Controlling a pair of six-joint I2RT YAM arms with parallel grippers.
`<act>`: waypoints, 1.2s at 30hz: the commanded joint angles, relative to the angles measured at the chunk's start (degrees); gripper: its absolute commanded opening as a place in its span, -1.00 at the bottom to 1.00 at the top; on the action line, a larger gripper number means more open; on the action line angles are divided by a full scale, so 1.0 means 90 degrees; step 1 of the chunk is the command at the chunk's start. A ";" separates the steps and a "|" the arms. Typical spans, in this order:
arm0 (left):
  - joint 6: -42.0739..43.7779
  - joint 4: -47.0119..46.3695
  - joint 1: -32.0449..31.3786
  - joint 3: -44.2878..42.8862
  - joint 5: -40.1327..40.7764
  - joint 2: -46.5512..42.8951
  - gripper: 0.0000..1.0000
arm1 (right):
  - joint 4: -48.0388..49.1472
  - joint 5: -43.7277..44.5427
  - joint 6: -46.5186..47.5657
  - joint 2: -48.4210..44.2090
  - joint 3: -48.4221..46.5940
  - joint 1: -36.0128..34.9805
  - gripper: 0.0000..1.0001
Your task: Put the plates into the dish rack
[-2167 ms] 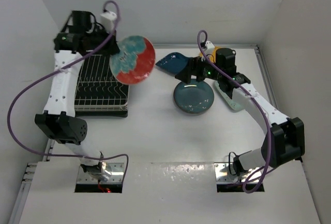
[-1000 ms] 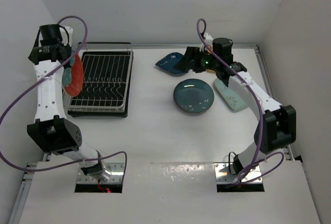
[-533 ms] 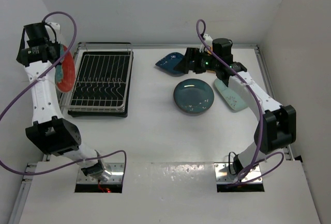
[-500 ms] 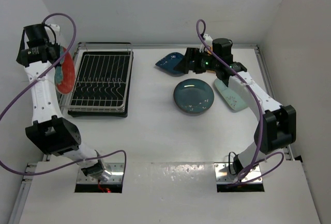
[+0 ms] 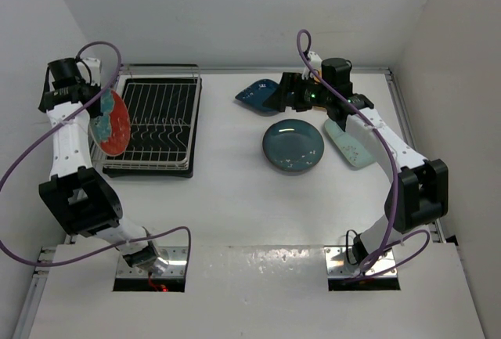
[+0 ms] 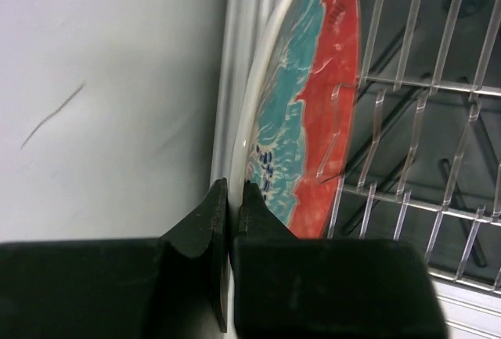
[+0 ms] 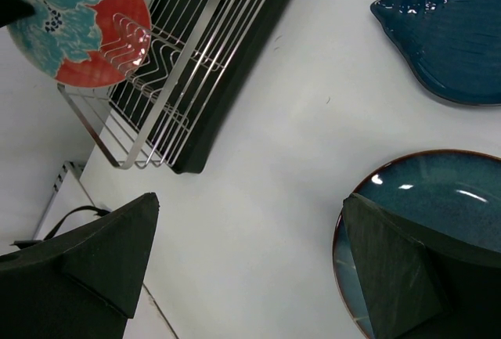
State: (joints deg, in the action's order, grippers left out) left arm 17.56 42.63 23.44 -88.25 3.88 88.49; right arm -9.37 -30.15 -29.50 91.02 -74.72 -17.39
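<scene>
My left gripper (image 5: pixel 95 102) is shut on the rim of the round red-and-teal floral plate (image 5: pixel 112 126), which stands on edge at the left side of the dish rack (image 5: pixel 160 120). In the left wrist view the fingers (image 6: pixel 232 190) pinch the white rim of this plate (image 6: pixel 321 112), beside the rack's wires (image 6: pixel 415 112). My right gripper (image 5: pixel 280 98) hangs open between the dark blue leaf plate (image 5: pixel 256 94) and the round dark teal plate (image 5: pixel 293 146). The right wrist view shows its fingers (image 7: pixel 249 200) wide apart over bare table, the teal plate (image 7: pixel 427 198) under one.
A pale mint oblong plate (image 5: pixel 354 147) lies right of the teal plate, partly under the right arm. The side wall stands close to the left of the rack. The right wrist view also shows the rack (image 7: pixel 205 49), the held plate (image 7: pixel 74 26) and the leaf plate (image 7: pixel 450 37).
The left arm has swung the held plate from beyond the rack's left side back to the rack's left edge and lower. The right arm has stayed still.
</scene>
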 commanded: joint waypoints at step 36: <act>0.0381 0.1209 -0.0855 -0.1455 -0.3577 -0.0271 0.63 | -0.0582 0.1779 -0.1556 0.1634 0.1924 0.1424 0.34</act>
State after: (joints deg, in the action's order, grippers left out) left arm 17.47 51.31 19.40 -100.75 -26.72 86.37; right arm -21.93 -10.26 -39.64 104.88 -59.27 -5.15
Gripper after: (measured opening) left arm 0.817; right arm 0.704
